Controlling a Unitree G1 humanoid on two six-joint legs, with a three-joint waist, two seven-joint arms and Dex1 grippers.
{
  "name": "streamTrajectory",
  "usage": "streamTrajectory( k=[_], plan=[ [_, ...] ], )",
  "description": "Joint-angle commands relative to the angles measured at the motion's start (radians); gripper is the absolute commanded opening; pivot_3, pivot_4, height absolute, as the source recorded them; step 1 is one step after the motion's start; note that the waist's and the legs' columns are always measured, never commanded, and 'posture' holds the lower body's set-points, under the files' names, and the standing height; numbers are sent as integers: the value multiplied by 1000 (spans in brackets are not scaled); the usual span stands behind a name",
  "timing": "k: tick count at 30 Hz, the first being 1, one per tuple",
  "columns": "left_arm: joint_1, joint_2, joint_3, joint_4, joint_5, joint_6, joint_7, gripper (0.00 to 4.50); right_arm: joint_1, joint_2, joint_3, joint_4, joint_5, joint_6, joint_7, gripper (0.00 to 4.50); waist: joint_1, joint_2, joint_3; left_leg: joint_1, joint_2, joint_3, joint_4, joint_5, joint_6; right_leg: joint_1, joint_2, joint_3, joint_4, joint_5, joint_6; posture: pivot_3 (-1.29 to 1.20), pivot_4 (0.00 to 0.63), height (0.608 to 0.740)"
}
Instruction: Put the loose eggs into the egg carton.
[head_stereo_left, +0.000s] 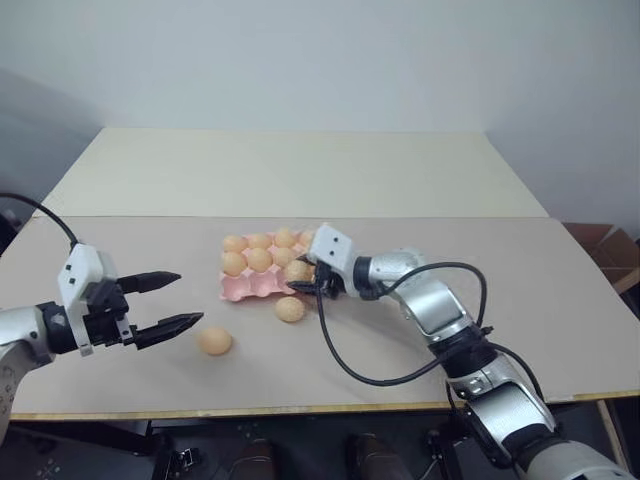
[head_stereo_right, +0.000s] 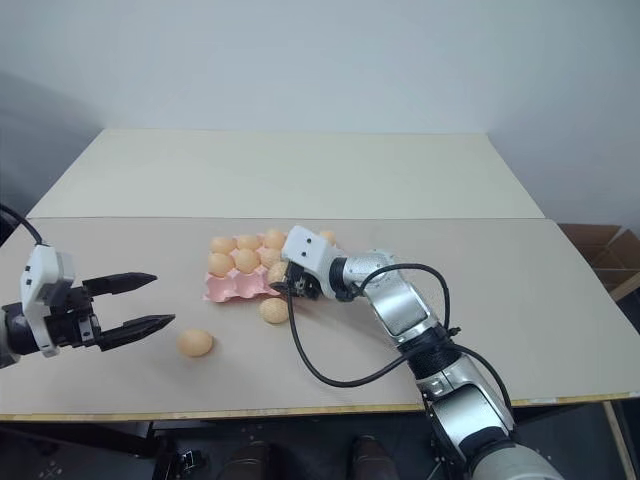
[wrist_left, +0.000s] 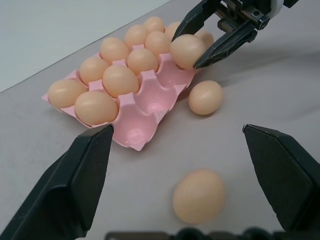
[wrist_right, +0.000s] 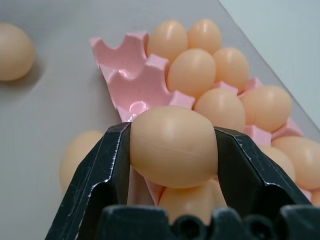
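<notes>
The pink egg carton (head_stereo_left: 245, 288) lies mid-table with several pale orange eggs in its cups; a few cups along its near row are bare. My right gripper (head_stereo_left: 303, 275) is shut on an egg (wrist_right: 172, 146), held just over the middle of the carton's near row. Two loose eggs rest on the table: one (head_stereo_left: 290, 309) right beside the carton's near edge, the other (head_stereo_left: 214, 341) further toward me on the left. My left gripper (head_stereo_left: 172, 302) hovers open to the left of that second egg (wrist_left: 199, 196), nothing between its fingers.
The table top (head_stereo_left: 520, 300) is a beige sheet, with a paler panel (head_stereo_left: 300, 170) behind the carton. A black cable (head_stereo_left: 345, 365) loops from my right arm over the table. A cardboard box (head_stereo_left: 605, 250) sits beyond the right edge.
</notes>
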Motion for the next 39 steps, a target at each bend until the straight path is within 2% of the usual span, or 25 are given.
streamTrajectory(
  k=[1, 2, 5, 6, 13, 19, 25, 28, 31, 39],
  plan=[
    [2, 2, 33, -30, -5, -14, 6, 4500, -38, 28, 0, 3, -16, -26, -23, 3046, -1, 0, 0, 0, 0, 0, 0, 0, 0, 0, 1, 0, 1, -1, 1, 0, 150, 740],
    [2, 2, 32, -31, -5, -14, 7, 4500, -41, 38, -1, 8, -20, -25, -30, 3234, -1, 0, 0, 1, 1, 0, 0, 0, 0, 0, 1, 0, 1, -1, 1, 0, 150, 740],
    [0, 2, 29, -30, -7, -14, 9, 4500, -47, 56, -15, -5, -17, -19, -39, 4261, -2, 0, 0, 2, 2, -1, 0, 0, 0, 0, 3, 0, 2, -2, 1, 0, 150, 740],
    [-1, 2, 28, -30, -8, -14, 9, 4500, -46, 57, -20, -17, -14, -17, -38, 4459, -2, 0, 0, 2, 3, -1, 0, 0, 0, 0, 3, 0, 2, -2, 1, 0, 150, 740],
    [-8, 3, 20, -20, -5, -21, 3, 4500, 4, -14, -115, -202, 69, 59, -11, 4459, 2, 0, 0, 0, 2, 0, 0, 0, 0, -1, 2, 0, 1, -1, 2, 0, 150, 740],
    [-8, 14, 18, 0, 0, -27, -25, 4500, 169, -214, -333, -411, 292, 100, 133, 4459, 11, 0, 0, 1, 1, 0, 0, 0, 0, 0, 0, -1, 0, -4, 0, 0, 150, 740],
    [-9, 17, 26, 20, 12, -32, -34, 4500, 426, -456, -509, -461, 420, 40, 325, 4459, 14, 0, 0, 1, 1, 0, 0, 0, 0, 1, 0, -1, 0, -5, -2, 0, 150, 740],
    [-11, 18, 23, 30, 14, -34, -38, 4500, 510, -535, -562, -458, 455, 10, 386, 4459, 6, 0, 0, 2, 1, 0, 0, 0, 0, 0, 0, 0, 0, -5, -2, 0, 150, 740],
    [-15, 22, 14, 43, 21, -35, -42, 4500, 546, -567, -584, -462, 465, -5, 388, 4459, 1, 0, 0, 3, 1, 0, 0, 0, 0, 1, 1, 0, 0, -5, -2, 0, 150, 740],
    [-34, 38, 14, 92, 24, -20, -62, 4500, 554, -573, -576, -498, 476, -21, 353, 4459, 4, 0, 0, 2, 1, 0, 0, 0, 0, 0, 0, 0, -1, -6, -2, 0, 150, 740]
  ],
)
